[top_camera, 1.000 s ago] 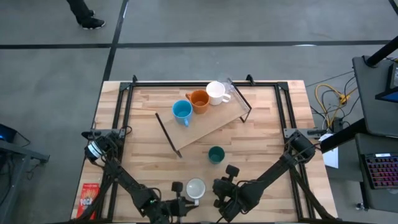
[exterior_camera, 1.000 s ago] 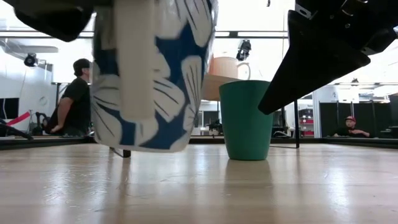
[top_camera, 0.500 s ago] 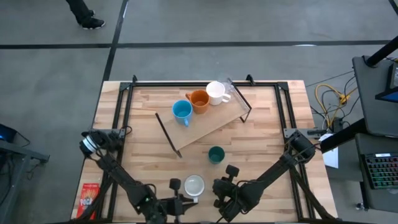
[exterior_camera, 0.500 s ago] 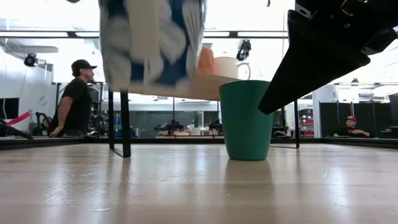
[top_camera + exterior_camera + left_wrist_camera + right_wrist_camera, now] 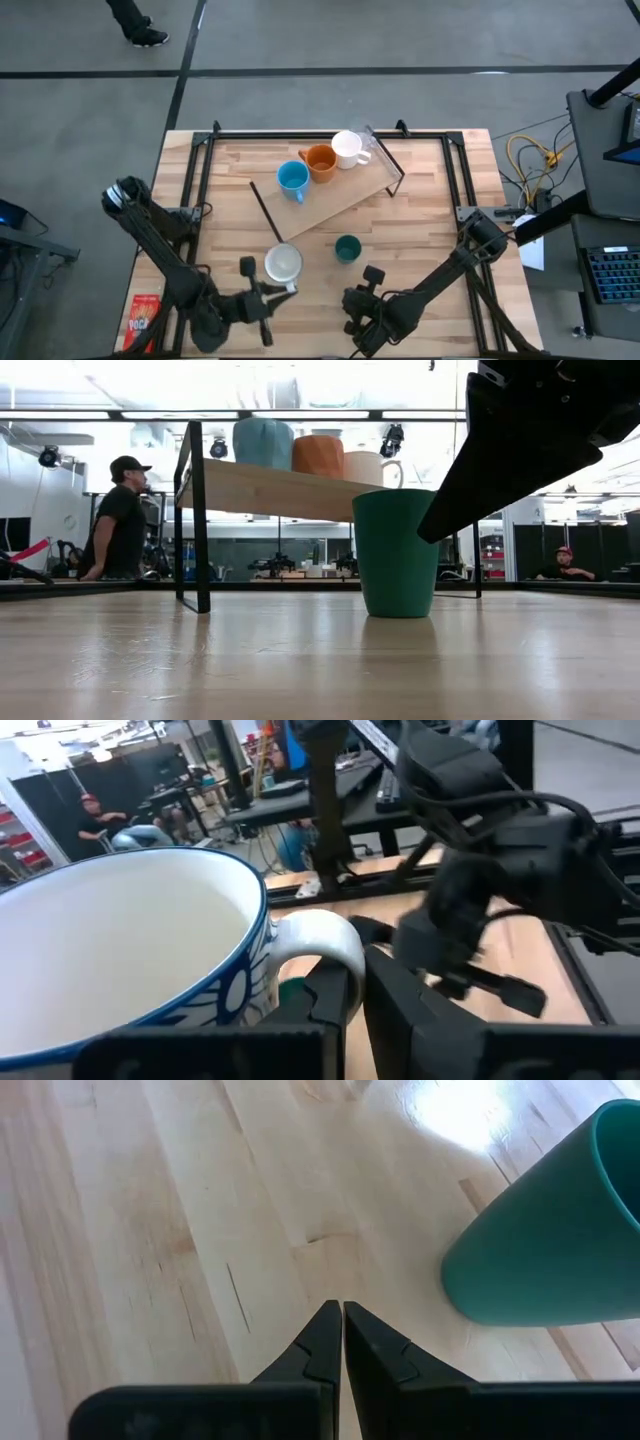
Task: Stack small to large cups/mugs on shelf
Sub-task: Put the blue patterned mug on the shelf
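The bench (image 5: 430, 230) carries the shelf (image 5: 345, 205), a light-wood plank on black wire legs set at a slant, well ahead of both arms' fingers. On it stand the light blue mug (image 5: 292, 178), the orange mug (image 5: 320, 160) and the white mug (image 5: 347, 148) in a touching row. The teal mug (image 5: 347, 248) stands on the bench just ahead of the right gripper (image 5: 372, 275), whose fingers are pressed together on nothing; that arm waits.

The left gripper (image 5: 262, 292) has its fingers (image 5: 335, 1005) clamped tight on the handle of the blue-patterned white mug (image 5: 284, 263), which hangs upright just beyond them, near the shelf's near corner.

To place it well, I judge the mug should be kept level, carried above the plank's edge and lowered beside the light blue mug without bumping the row; the narrow handle grip could let it swing.

The left wrist view alone shows the handle grip and the blue pattern. The low view misses the held mug altogether, yet shows the shelf's height over the bench.
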You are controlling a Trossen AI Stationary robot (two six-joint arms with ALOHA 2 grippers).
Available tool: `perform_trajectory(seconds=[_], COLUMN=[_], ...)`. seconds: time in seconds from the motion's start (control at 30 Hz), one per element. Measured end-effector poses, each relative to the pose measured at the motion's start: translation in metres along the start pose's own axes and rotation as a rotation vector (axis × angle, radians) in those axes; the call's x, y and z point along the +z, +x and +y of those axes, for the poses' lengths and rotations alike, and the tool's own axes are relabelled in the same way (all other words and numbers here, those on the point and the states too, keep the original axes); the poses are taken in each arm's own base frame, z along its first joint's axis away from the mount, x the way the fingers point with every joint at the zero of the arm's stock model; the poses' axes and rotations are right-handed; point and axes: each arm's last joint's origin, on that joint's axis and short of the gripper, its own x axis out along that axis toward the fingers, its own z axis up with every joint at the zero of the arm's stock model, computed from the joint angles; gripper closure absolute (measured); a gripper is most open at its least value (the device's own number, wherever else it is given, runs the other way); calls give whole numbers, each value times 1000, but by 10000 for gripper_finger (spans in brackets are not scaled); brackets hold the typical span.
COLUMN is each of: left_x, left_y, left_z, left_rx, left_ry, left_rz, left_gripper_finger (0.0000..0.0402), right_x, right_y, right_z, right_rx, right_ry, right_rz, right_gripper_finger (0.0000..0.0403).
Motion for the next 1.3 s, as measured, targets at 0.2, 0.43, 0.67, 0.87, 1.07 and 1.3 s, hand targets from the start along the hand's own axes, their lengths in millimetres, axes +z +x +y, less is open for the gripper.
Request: perform_trajectory(seconds=[0.2, 0.43, 0.67, 0.87, 1.07, 1.3], left_x=[11, 4, -7, -20, -28, -28], left_y=[3, 19, 23, 24, 26, 27], left_z=[29, 60, 78, 80, 81, 82], left_rx=[101, 193, 230, 235, 242, 249], left_ry=[2, -42, -103, -130, -141, -141], left_rz=[7, 21, 18, 30, 38, 38], left_gripper_finger=[398, 398, 398, 398, 398, 398], right_x=[0, 1, 1, 1, 1, 1], right_y=[0, 0, 0, 0, 0, 0], right_z=[0, 1, 2, 2, 2, 2], right_rx=[2, 10, 12, 13, 15, 15], right_ry=[2, 1, -3, -7, -5, -5], right_rz=[-2, -9, -11, -12, -13, -13], right_gripper_finger=[394, 394, 394, 394, 394, 394])
